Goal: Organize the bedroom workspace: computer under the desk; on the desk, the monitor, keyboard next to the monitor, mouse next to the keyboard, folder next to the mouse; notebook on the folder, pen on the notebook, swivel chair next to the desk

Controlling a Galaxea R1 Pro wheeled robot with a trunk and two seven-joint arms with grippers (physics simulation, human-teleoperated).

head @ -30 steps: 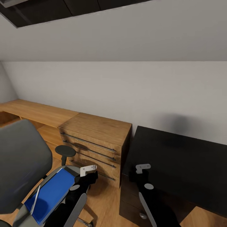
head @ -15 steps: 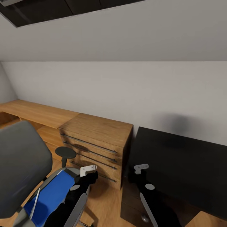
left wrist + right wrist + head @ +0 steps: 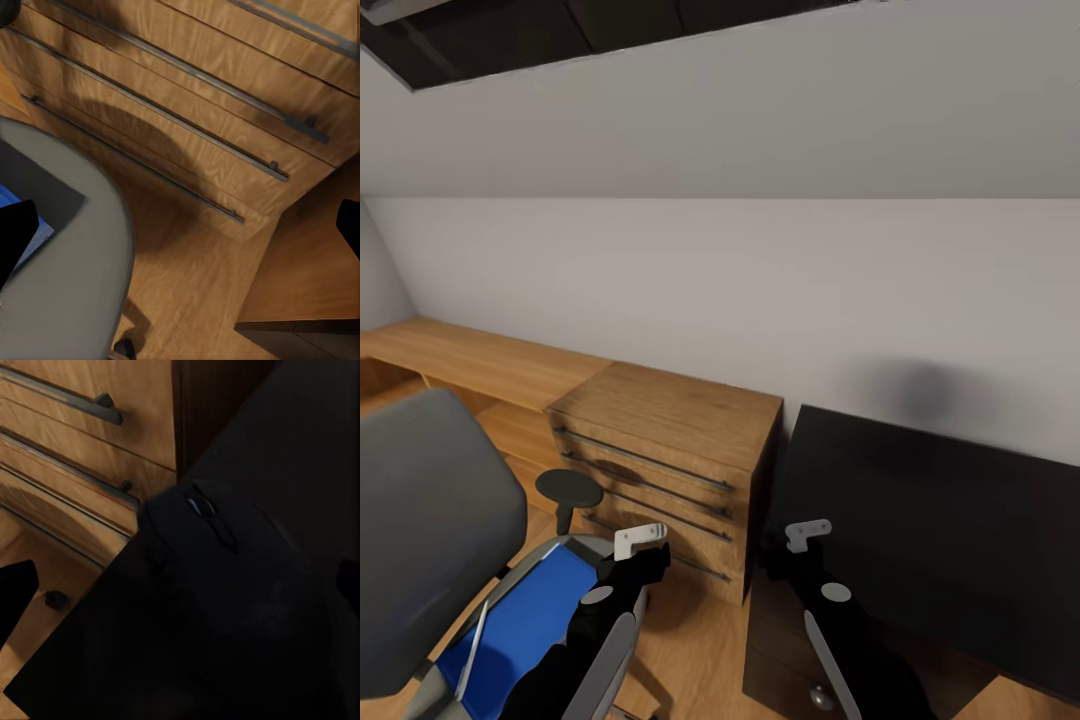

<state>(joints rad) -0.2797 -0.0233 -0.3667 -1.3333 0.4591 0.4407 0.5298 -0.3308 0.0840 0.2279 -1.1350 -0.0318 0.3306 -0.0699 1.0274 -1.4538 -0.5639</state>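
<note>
A: Where's the mouse (image 3: 225, 585)?
B: On the black counter (image 3: 950, 500), near its corner by the wooden dresser (image 3: 660, 450), betw. the right gripper (image 3: 180, 585) jaws, wide apart, not touching it.
A: Left gripper (image 3: 180, 232)?
B: Jaws wide too, empty, over the swivel chair (image 3: 430, 520) seat edge; blue folder (image 3: 520, 620) lies on the seat.

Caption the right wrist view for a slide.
Right wrist camera looking down on the black mouse resting on the glossy black desk, wooden dresser drawers alongside.

Folder (image 3: 520, 625) on swivel chair (image 3: 430, 530), dresser (image 3: 670, 460) beside desk (image 3: 940, 520)
</note>
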